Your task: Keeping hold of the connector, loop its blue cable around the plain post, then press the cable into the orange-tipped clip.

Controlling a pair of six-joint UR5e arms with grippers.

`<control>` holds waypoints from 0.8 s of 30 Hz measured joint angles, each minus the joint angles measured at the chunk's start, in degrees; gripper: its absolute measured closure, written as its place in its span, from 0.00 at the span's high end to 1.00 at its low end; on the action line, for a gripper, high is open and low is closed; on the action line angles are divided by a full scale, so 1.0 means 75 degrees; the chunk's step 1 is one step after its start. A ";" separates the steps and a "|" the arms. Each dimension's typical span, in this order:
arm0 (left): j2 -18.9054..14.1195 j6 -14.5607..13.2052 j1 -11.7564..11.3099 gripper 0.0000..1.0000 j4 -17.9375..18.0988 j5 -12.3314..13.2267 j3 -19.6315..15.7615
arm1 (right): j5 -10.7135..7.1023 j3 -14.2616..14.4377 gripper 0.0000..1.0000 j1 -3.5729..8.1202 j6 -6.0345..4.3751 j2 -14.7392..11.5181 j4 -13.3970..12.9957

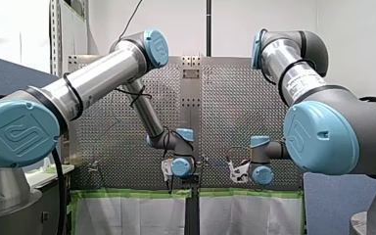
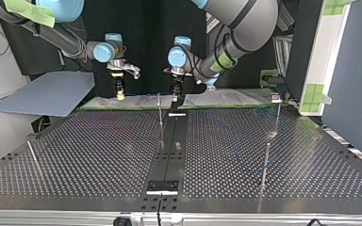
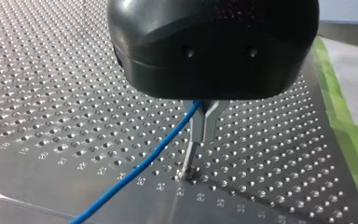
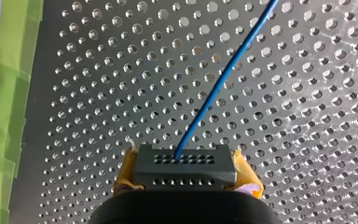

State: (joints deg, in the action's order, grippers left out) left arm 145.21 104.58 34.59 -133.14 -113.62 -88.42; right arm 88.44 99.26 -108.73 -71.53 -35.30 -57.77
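Note:
In the right wrist view my right gripper (image 4: 185,171) is shut on the dark grey connector (image 4: 185,163), with its yellow pads (image 4: 127,173) on both sides. The blue cable (image 4: 223,79) leaves the connector and runs ahead over the perforated plate. In the left wrist view my left gripper (image 3: 204,123) has its metal fingers together on the blue cable (image 3: 135,170), which trails away beside them. A thin plain post (image 3: 188,163) stands just under the fingertips. In the top view my left gripper (image 2: 176,104) hangs near the middle and my right gripper (image 2: 119,94) at its left. No orange-tipped clip can be made out.
Thin posts (image 2: 266,160) (image 2: 32,153) (image 2: 160,115) stand on the perforated table (image 2: 99,155). A black fixture (image 2: 162,187) sits on the dark centre strip near the table's edge. Green tape (image 3: 342,116) lines the far edge. A grey board (image 2: 47,96) lies at the top view's left.

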 joint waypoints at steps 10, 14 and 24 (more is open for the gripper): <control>0.0010 0.0001 -0.0210 0.00 -0.0349 0.0297 0.0333 | -0.0002 -0.0076 0.00 0.0046 -0.0007 0.0001 -0.0002; 0.0011 0.0001 -0.0306 0.00 -0.0517 0.0445 0.0495 | -0.0008 -0.0169 0.00 0.0065 -0.0030 0.0000 0.0034; 0.0017 0.0163 -0.0601 0.00 -0.0873 0.0846 0.0900 | -0.0001 -0.0676 0.00 0.0182 -0.0007 0.0000 0.0540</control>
State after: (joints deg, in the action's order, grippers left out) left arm 145.33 105.80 30.09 -139.69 -107.27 -81.67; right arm 88.43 94.20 -107.37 -71.58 -35.30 -53.72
